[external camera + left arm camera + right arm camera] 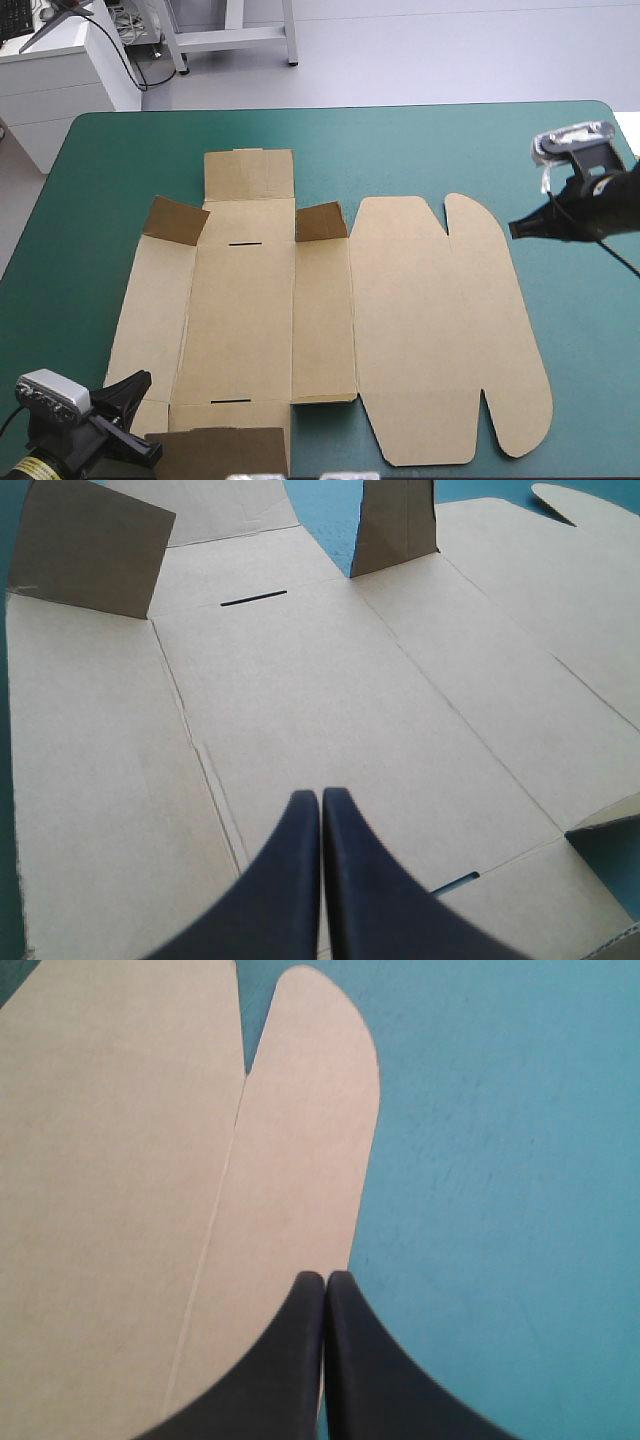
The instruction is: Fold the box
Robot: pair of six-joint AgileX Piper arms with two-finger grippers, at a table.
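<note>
The brown box (330, 310) lies as a cut sheet flat on the teal-green cover. Two small far flaps (175, 220) (320, 220) stand raised, and the near end flap (220, 450) is tipped up. My left gripper (140, 380) is shut at the sheet's near left corner; in the left wrist view its tips (321, 795) hover over the middle panels (330, 700), holding nothing. My right gripper (513, 229) is shut just beyond the rounded far right flap (475, 225). In the right wrist view its tips (326, 1278) sit at that flap's edge (300, 1160), not gripping it.
The teal-green cover (560, 330) shows as a wide strip to the right of the sheet and along the table's far edge (400, 106). The sheet's near edge reaches almost to the table's front edge.
</note>
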